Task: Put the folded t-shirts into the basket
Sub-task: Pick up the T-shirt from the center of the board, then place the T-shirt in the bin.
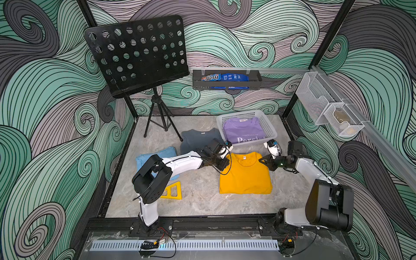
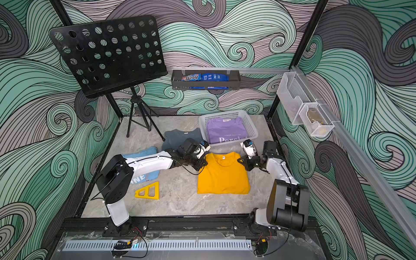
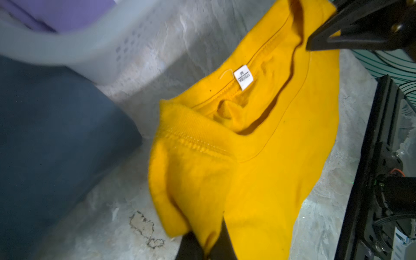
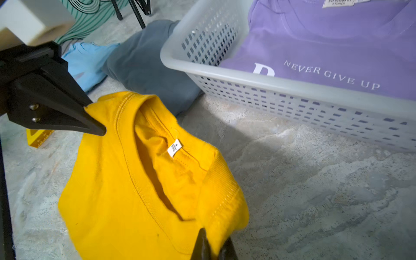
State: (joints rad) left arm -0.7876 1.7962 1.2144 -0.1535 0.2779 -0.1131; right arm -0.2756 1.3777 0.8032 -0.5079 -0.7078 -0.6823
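Grey marbled tabletop (image 1: 202,202) inside a booth with teal and grey swirl-patterned walls. Between the 2 grippers lies the plain mustard-yellow folded cotton t-shirt (image 1: 245,177), collar end nearest them, its 2 collar-end corners bunched in the fingers.

Left gripper (image 3: 209,247): black fingers pressed together, pinching 1 shoulder corner of the yellow shirt. Right gripper (image 4: 212,247): likewise closed, pinching the opposite shoulder corner.

Just beyond both grippers stands the white rectangular plastic basket with perforated sides (image 4: 292,108), already holding the purple folded t-shirt with white print (image 1: 244,132). Beyond the left gripper, against the basket's side, lies the slate-grey folded t-shirt (image 1: 195,139). Back along the left arm lies the light blue folded t-shirt (image 4: 87,60).

Step in hand, as I read it: lifting the yellow shirt to carry it over the basket's near wall. To do it well, both arms should rise together and keep their spacing, so the cloth neither sags nor stretches. They should lift high enough for the hanging hem to clear the rim, then lower the shirt onto the purple 1.

Hard to tell: whether each pinch holds every folded layer or only the top 1. From above, the wrists hide the fingertips. The left arm covers part of the blue shirt. The basket's near wall cuts off the purple shirt's large lettering. The basket is blurred in the left wrist view.
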